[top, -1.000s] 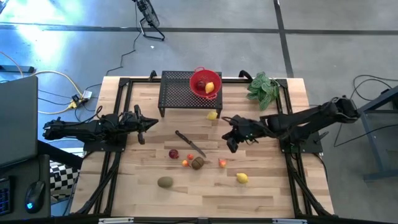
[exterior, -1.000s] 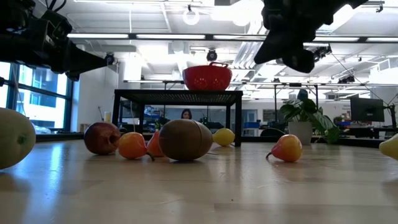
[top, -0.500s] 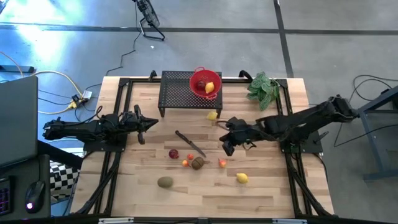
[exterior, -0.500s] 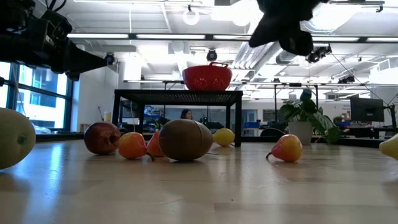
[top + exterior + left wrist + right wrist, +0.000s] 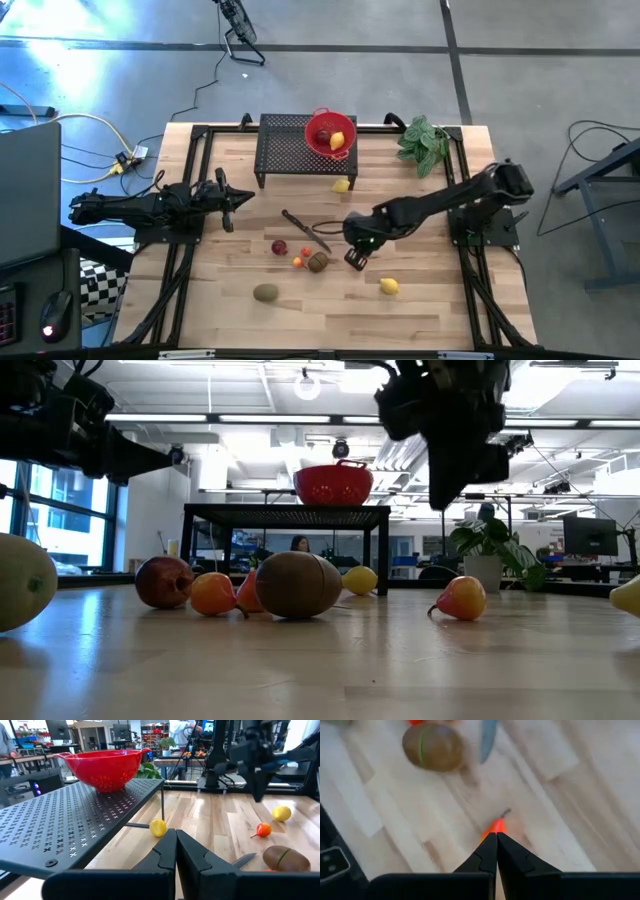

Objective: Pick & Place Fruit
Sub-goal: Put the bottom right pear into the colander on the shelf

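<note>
While the right gripper [image 5: 357, 258] hangs clenched and empty, pointing down over a small orange fruit [image 5: 494, 826] with a thin stem on the wooden table [image 5: 440, 310], an oval brown kiwi [image 5: 318, 262] lies just beside. Farther back, the left gripper [image 5: 238, 199] waits clenched near the perforated metal stand [image 5: 285, 150].

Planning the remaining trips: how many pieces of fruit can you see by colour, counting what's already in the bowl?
Yellow lemons: 3 (one in the red bowl)
Dark red fruit: 2 (one in the bowl)
Small orange fruit: 3 (one under the right pincer)
Brown-green kiwis: 2
Total: 10
</note>
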Available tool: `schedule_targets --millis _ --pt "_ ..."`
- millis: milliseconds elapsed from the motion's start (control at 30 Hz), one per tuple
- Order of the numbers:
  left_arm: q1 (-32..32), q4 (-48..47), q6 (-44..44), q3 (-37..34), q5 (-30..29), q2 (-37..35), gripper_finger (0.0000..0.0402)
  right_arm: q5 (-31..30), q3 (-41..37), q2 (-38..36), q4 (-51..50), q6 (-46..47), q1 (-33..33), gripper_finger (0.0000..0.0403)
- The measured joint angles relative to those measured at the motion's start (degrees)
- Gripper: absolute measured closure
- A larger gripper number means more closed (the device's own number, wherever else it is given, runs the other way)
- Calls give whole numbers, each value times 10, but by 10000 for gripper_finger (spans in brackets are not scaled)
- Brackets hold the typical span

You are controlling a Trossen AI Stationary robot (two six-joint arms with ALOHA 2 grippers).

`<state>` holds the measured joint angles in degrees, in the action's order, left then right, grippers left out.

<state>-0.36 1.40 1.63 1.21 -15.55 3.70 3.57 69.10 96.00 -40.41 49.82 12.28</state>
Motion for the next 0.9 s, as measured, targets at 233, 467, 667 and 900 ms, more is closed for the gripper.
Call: schedule_targets --millis 233,467,667,900 --pt "0 0 1 0 0 0 402 29 0 27 3 8 -5 400" --pt "0 0 1 0 0 0 402 28 0 27 3 28 -2 379" --pt "0 0 1 0 0 0 402 22 0 27 1 30 5 290" --pt "0 0 0 0 0 0 402 19 0 27 -1 32 21 184"
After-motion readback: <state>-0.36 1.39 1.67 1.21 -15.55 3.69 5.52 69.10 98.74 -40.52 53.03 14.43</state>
